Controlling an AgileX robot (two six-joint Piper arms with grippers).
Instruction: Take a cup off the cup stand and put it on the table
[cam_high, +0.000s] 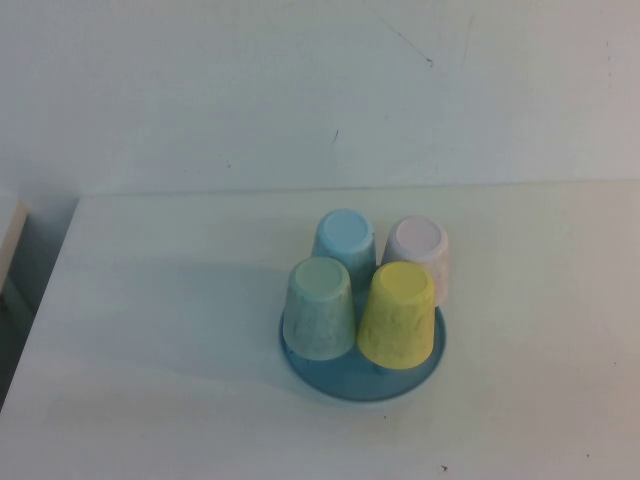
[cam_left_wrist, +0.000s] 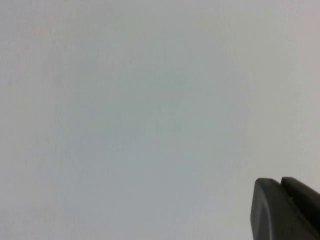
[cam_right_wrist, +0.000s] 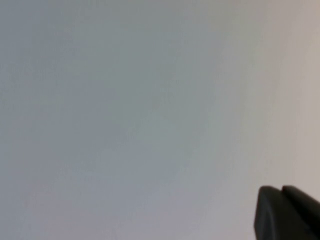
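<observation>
On the white surface (cam_high: 150, 300) the blue cup stand (cam_high: 362, 382) sits a little right of centre and near the front, carrying four upturned cups packed close: going left to right, the pale green cup (cam_high: 320, 308) at the front, the light blue cup (cam_high: 345, 240) behind it, then the yellow cup (cam_high: 397, 314) at the front right with the pink cup (cam_high: 418, 250) behind it. The yellow cup is just beside the green one and the pink one, perhaps touching. No arm shows in the high view. Each wrist view shows what the high view lacks: a dark corner of the left hand (cam_left_wrist: 285, 210) and of the right hand (cam_right_wrist: 286, 212), each over bare pale surface with no cup in sight; both are pressed together. The likely trouble is crowding: a finger coming down beside the yellow cup could knock its neighbours or drag the light stand along. Lifting at a slant could also catch the cup on its hidden peg.
</observation>
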